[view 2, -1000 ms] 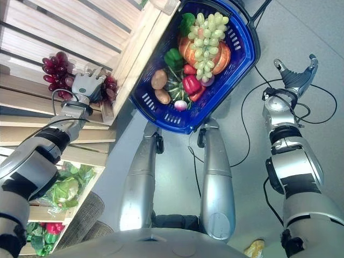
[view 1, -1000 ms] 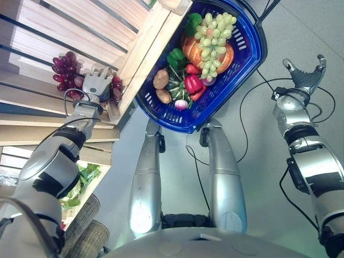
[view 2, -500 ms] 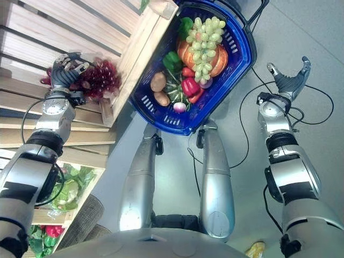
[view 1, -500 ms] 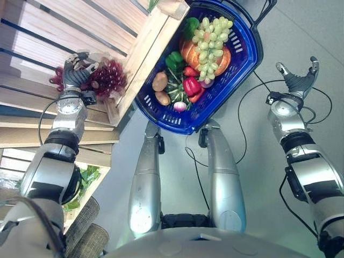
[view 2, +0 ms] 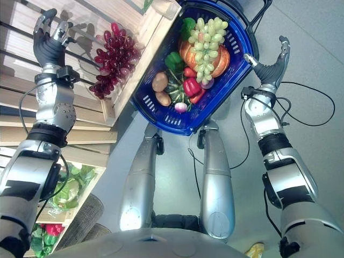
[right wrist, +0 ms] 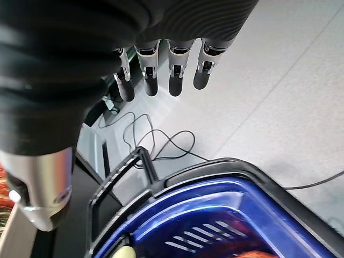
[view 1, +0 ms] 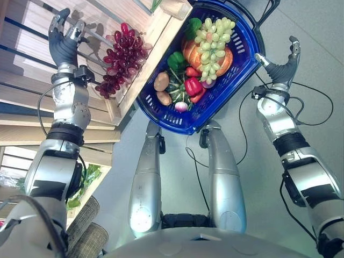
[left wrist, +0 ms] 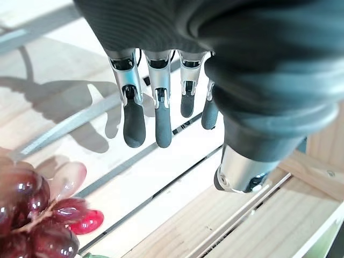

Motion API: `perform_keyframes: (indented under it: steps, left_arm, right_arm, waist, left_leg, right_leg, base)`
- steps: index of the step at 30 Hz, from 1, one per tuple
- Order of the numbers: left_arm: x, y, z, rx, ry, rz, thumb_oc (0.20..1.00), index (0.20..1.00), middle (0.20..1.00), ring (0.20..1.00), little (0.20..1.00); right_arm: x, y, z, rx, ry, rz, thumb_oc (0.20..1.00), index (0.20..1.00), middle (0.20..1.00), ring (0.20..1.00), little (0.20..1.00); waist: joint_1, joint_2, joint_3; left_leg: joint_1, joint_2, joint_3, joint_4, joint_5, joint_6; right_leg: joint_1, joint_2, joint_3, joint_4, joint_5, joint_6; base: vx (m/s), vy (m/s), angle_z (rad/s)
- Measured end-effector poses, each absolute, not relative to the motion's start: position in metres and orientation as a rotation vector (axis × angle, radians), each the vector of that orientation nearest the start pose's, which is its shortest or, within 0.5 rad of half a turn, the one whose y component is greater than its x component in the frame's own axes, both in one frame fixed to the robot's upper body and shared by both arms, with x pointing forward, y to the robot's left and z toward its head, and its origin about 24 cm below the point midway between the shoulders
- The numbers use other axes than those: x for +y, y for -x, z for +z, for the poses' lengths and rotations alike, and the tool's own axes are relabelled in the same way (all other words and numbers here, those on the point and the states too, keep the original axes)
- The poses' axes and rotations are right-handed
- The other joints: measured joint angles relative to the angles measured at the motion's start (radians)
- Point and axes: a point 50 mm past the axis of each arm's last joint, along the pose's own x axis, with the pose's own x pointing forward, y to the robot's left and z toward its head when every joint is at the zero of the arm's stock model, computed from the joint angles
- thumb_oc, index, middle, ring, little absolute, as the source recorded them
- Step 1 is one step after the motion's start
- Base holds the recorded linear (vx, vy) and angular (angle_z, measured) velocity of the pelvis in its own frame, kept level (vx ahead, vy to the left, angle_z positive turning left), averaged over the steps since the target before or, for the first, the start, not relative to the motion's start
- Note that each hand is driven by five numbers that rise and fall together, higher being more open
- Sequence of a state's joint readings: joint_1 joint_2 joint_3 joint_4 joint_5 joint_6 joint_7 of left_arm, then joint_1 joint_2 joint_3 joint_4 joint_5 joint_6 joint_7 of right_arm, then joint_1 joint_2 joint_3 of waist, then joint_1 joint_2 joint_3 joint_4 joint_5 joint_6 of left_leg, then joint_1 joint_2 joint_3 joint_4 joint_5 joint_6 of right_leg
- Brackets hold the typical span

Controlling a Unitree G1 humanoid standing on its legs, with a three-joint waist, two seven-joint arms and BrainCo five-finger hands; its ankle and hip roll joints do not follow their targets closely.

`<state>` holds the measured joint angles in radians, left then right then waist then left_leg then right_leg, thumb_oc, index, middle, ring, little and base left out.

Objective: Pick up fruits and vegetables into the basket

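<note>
While both hands [view 1: 63, 40] [view 1: 279, 67] spread empty, glossy red grapes [view 1: 121, 62], slatted wood, blue basket [view 1: 250, 54].

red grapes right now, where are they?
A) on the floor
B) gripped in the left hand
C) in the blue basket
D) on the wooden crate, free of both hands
D: the red grapes lie on the wooden crate beside the blue basket, and the left hand is open, apart from them.

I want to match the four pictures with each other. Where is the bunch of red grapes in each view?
Left eye view: red grapes on the wooden crate, upper left.
Right eye view: same place.
Left wrist view: lower left corner, apart from the left hand.
Right wrist view: I cannot identify them.
Shared landmark: blue basket, beside the crate.
</note>
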<state>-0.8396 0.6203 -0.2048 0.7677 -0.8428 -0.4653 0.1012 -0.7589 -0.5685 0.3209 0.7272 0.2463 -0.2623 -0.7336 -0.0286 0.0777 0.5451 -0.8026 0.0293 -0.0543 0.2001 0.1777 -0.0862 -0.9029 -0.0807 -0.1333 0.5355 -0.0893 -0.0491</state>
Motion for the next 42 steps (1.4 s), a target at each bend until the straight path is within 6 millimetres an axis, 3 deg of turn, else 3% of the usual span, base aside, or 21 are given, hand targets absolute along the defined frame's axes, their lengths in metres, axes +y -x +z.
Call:
perform_keyframes:
  steps: [8, 11, 13, 15, 20, 25, 30, 37, 42]
  left_arm:
    - [0.266, -0.37, 0.208, -0.54, 0.212, 0.182, 0.2, 0.2, 0.2, 0.2, 0.2]
    - [0.262, -0.372, 0.206, -0.525, 0.142, 0.209, 0.2, 0.2, 0.2, 0.2, 0.2]
    - [0.256, -0.374, 0.205, -0.5, 0.049, 0.224, 1.0, 1.0, 1.0, 1.0, 1.0]
    - [0.254, -0.379, 0.198, -0.401, -0.169, 0.289, 1.0, 1.0, 1.0, 1.0, 1.0]
    - [0.26, -0.386, 0.185, -0.256, -0.469, 0.382, 1.0, 1.0, 1.0, 1.0, 1.0]
    - [0.258, -0.39, 0.186, -0.214, -0.695, 0.395, 1.0, 1.0, 1.0, 1.0, 1.0]
    - [0.26, -0.392, 0.184, -0.186, -0.796, 0.415, 1.0, 1.0, 1.0, 1.0, 1.0]
    - [0.262, -0.395, 0.184, -0.176, -0.807, 0.412, 1.0, 1.0, 1.0, 1.0, 1.0]
    - [0.259, -0.396, 0.183, -0.18, -0.813, 0.399, 1.0, 1.0, 1.0, 1.0, 1.0]
  right_arm:
    - [-0.249, -0.361, 0.15, -0.354, 0.355, -0.624, 1.0, 1.0, 1.0, 1.0, 1.0]
    - [-0.249, -0.361, 0.149, -0.352, 0.357, -0.625, 1.0, 1.0, 1.0, 1.0, 1.0]
    - [-0.249, -0.361, 0.15, -0.354, 0.357, -0.624, 1.0, 1.0, 1.0, 1.0, 1.0]
    - [-0.246, -0.364, 0.155, -0.366, 0.356, -0.617, 1.0, 1.0, 1.0, 1.0, 1.0]
    - [-0.248, -0.365, 0.159, -0.375, 0.371, -0.615, 1.0, 1.0, 1.0, 1.0, 1.0]
    - [-0.249, -0.369, 0.161, -0.365, 0.391, -0.619, 1.0, 1.0, 1.0, 1.0, 1.0]
    - [-0.252, -0.373, 0.165, -0.348, 0.369, -0.645, 1.0, 1.0, 1.0, 1.0, 1.0]
    - [-0.274, -0.373, 0.149, -0.227, 0.374, -0.721, 1.0, 1.0, 1.0, 1.0, 1.0]
    - [-0.277, -0.373, 0.147, -0.207, 0.362, -0.735, 1.0, 1.0, 1.0, 1.0, 1.0]
  waist:
    - [-0.005, -0.001, 0.0]
    - [-0.006, -0.001, 0.0]
    - [-0.005, -0.001, 0.0]
    - [-0.006, -0.001, 0.0]
    - [-0.008, -0.001, 0.0]
    - [-0.006, -0.001, 0.0]
    - [-0.022, -0.001, 0.0]
    - [-0.032, -0.002, 0.0]
    - [-0.031, -0.003, -0.001]
  left_leg:
    - [0.006, 0.001, 0.007, -0.003, 0.0, 0.0]
    - [0.006, 0.003, 0.007, -0.004, 0.0, -0.001]
    - [0.006, 0.003, 0.007, -0.005, 0.0, -0.001]
    - [0.006, 0.002, 0.008, -0.006, 0.0, -0.001]
    - [0.007, 0.003, 0.01, -0.011, 0.0, 0.0]
    - [0.012, 0.004, 0.018, -0.013, 0.0, 0.0]
    - [0.013, 0.005, 0.021, -0.013, 0.0, 0.0]
    - [0.014, 0.006, 0.024, -0.009, 0.0, 0.001]
    - [0.011, 0.006, 0.025, -0.005, -0.004, 0.004]
  right_leg:
    - [0.0, 0.002, 0.008, 0.001, -0.004, 0.006]
    - [0.0, 0.003, 0.008, -0.001, -0.003, 0.006]
    - [0.0, 0.003, 0.008, -0.002, -0.003, 0.006]
    - [0.0, 0.003, 0.008, -0.004, -0.003, 0.006]
    - [0.0, 0.004, 0.009, -0.008, 0.0, 0.0]
    - [0.0, 0.004, 0.013, -0.007, -0.001, 0.001]
    - [0.0, 0.004, 0.015, -0.009, -0.002, 0.007]
    - [0.0, 0.007, 0.021, -0.01, 0.0, 0.011]
    - [0.0, 0.008, 0.023, -0.012, 0.002, 0.014]
  base:
    - [0.0, 0.003, -0.02]
    - [0.0, 0.0, 0.0]
    - [0.0, 0.0, 0.0]
    - [0.0, 0.0, 0.0]
    - [0.0, 0.0, 0.0]
    - [0.0, 0.005, -0.01]
    - [0.0, 0.003, -0.01]
    - [0.0, 0.0, 0.0]
    - [0.0, 0.0, 0.0]
